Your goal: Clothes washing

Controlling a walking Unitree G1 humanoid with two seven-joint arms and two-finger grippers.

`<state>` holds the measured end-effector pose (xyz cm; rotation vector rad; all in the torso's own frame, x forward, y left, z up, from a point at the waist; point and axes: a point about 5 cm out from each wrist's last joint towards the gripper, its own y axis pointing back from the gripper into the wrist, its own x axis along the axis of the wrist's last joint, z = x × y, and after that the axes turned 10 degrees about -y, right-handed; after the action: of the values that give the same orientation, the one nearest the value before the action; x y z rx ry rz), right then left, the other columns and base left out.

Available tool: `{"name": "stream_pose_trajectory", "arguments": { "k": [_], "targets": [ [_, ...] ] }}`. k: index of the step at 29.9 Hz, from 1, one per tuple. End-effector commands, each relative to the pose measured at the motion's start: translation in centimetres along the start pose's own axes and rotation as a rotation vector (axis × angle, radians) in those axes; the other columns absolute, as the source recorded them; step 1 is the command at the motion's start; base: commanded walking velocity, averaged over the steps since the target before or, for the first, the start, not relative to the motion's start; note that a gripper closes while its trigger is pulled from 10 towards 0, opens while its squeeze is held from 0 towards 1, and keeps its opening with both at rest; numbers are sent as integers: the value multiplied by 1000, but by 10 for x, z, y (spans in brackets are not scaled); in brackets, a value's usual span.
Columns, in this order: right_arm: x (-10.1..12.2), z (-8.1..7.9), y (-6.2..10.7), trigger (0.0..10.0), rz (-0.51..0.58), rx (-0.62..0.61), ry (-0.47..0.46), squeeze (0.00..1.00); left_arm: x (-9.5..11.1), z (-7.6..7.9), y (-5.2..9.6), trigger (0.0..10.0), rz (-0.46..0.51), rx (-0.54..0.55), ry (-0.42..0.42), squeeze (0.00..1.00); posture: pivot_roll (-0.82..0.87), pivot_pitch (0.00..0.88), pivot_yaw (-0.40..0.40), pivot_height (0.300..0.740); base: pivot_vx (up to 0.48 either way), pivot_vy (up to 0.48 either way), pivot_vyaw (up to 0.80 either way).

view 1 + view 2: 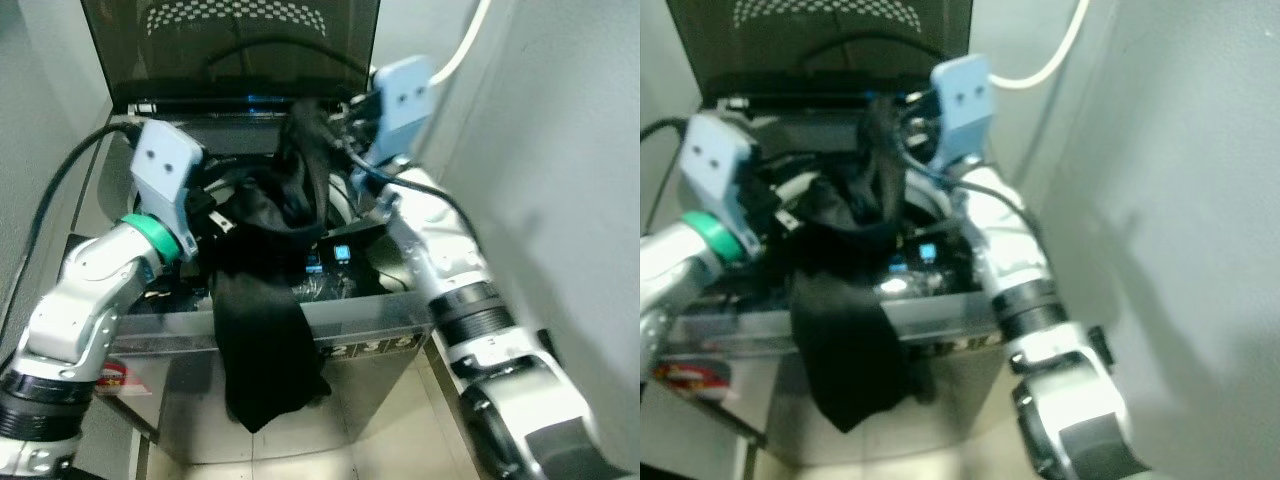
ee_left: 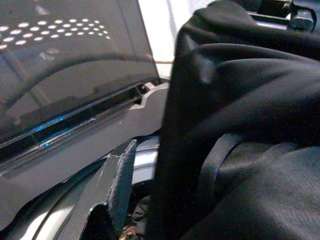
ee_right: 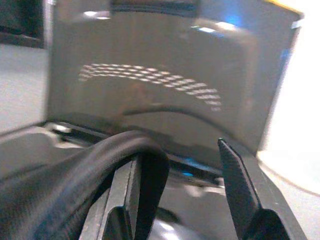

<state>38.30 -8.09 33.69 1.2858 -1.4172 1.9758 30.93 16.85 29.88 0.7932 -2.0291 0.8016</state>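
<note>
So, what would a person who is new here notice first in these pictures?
First, the long black cloth garment: it hangs from the open top-loading washing machine over its front edge. Its upper end hangs over one finger of the open right pincer near the raised dark see-through lid, while the left pincer touches it lower.

Dim, soft indoor light; the right eye view is blurred, with glare on the raised lid (image 3: pixel 165 95).

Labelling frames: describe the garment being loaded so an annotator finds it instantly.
Start at the top-loading washing machine with its lid raised. A black garment drapes from the drum opening over the front edge, hanging down the front panel. It is the only cloth here, matte black against the silver body.
</note>
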Motion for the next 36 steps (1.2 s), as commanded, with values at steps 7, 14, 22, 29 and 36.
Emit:
{"name": "stream_pose_trajectory", "arguments": {
  "k": [7,14,22,29,36],
  "targets": [
    [10,18,1,10000,26,-30,131,0,-3,-15,8,10000,-67,177,-5,0,103,136,17,740,0,0,0],
    [22,35,3,10000,111,-150,126,0,-18,-60,22,10000,-234,710,-30,0,109,124,18,740,0,0,0],
    [26,14,13,10000,132,167,-190,0,-24,-35,13,10000,-251,421,57,0,104,117,28,740,0,0,0],
    [-1,-24,47,10000,-131,685,-56,0,-14,-21,3,10000,-205,314,23,0,100,112,39,740,0,0,0],
    [-23,-21,49,10000,-298,767,241,0,-11,-42,1,10000,-200,519,31,0,98,111,45,740,0,0,0]
  ]
}}
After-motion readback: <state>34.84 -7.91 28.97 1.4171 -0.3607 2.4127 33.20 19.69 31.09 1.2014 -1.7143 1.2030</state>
